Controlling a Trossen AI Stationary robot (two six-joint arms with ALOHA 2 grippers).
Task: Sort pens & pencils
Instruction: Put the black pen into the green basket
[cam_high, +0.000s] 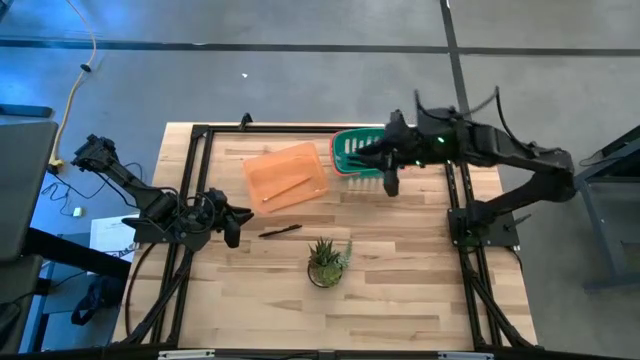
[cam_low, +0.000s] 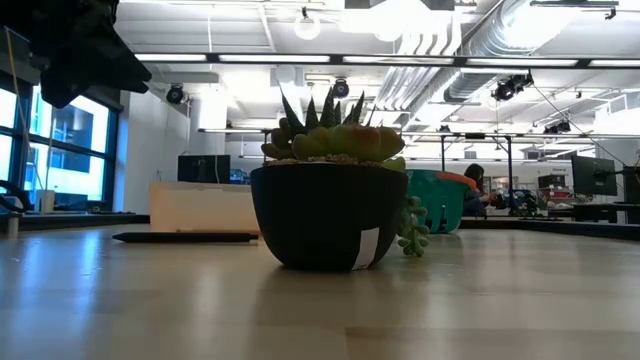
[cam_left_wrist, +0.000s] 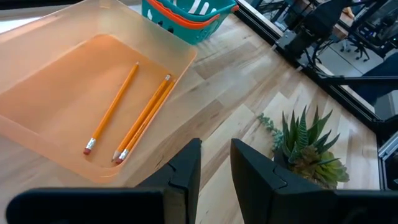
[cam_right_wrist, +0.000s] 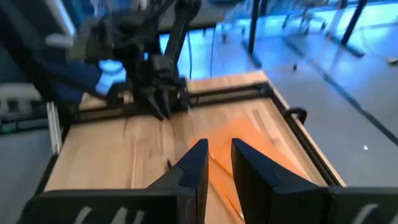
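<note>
Orange-tan pencils (cam_left_wrist: 127, 112), three of them, lie in the translucent orange tray (cam_high: 287, 175) on the wooden worktop (cam_high: 400, 260). One dark pen (cam_high: 280, 231) lies on the bare wood between the tray and the potted succulent (cam_high: 327, 262). The left gripper (cam_high: 232, 225) hovers beside that pen, fingers (cam_left_wrist: 186, 171) slightly apart, empty. The right gripper (cam_high: 390, 180) hangs by the teal basket (cam_high: 352, 152), fingers narrowly apart, holding nothing.

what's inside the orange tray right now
Three pencils lie flat in the orange tray, two side by side and touching, one apart. No pens show in it. Its near corner is in plain view beside the left gripper.
</note>
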